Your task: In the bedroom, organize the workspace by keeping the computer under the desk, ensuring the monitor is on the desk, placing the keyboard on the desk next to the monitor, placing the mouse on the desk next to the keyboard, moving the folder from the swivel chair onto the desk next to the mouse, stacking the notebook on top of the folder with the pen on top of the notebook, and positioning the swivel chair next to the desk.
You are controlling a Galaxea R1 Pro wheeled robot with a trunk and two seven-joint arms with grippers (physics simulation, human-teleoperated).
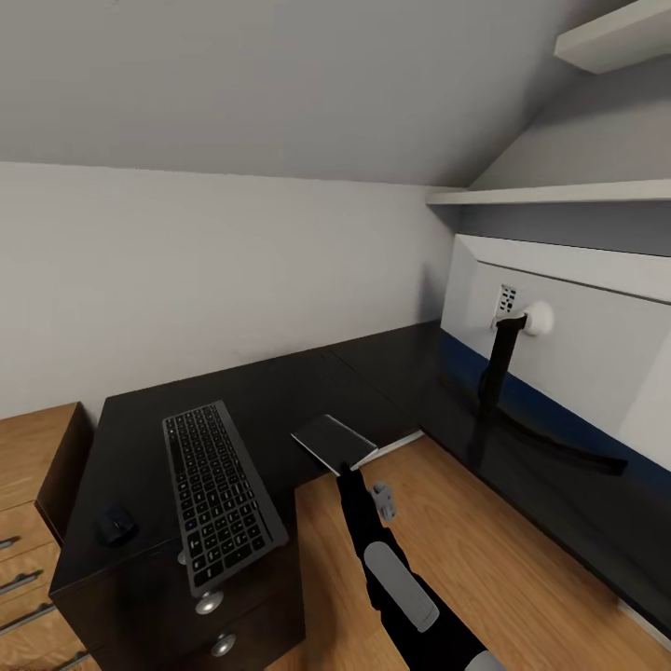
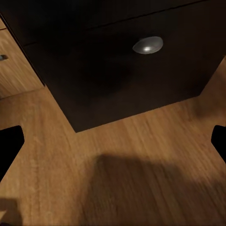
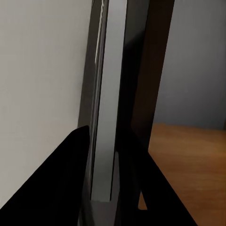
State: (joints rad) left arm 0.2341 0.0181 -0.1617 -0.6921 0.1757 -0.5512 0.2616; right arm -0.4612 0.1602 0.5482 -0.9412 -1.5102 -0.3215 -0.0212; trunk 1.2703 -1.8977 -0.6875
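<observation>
A long black desk (image 1: 308, 382) bends in an L along the walls. On its left part lie the black keyboard (image 1: 219, 494) and, left of it, the small black mouse (image 1: 116, 524). The monitor (image 1: 568, 326) stands on the right part with its pale back and black stand arm (image 1: 499, 368) toward me. My right gripper (image 1: 348, 469) is shut on a thin grey notebook (image 1: 331, 438) at the desk's inner corner; whether it rests on the top I cannot tell. The right wrist view shows the notebook (image 3: 106, 117) edge-on between the fingers (image 3: 56, 188). My left gripper (image 2: 113, 146) is open above the floor.
The black drawer unit (image 2: 122, 61) with round silver knobs (image 1: 207, 603) sits under the keyboard end. A light-wood cabinet (image 1: 37, 466) stands to its left. White shelves (image 1: 559, 194) hang above the monitor. A dark blue strip (image 1: 540, 405) shows below the monitor's lower edge. Wood floor (image 1: 485, 559) lies inside the L.
</observation>
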